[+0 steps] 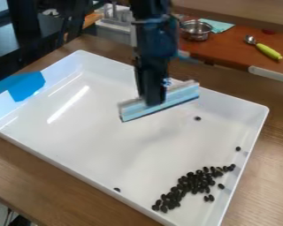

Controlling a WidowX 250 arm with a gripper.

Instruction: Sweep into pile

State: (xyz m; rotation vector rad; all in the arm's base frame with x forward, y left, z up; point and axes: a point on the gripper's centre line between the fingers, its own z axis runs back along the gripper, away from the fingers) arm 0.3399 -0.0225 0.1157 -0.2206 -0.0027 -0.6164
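"what's the hand point(152, 99) doing?"
"gripping the light blue squeegee point(183, 93) above the white tray point(102, 141)."
"and the black beans point(191, 182)?"
"mostly clustered toward the tray's near corner, a few apart."

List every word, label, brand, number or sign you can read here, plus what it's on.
No readable text.
Pale mark beside the gripper: too small to tell if it's print.
White strip on the orange counter's edge: no lettering I can make out.
Blue patch at the tray's corner: same.
Sweeping tool: no legible print.
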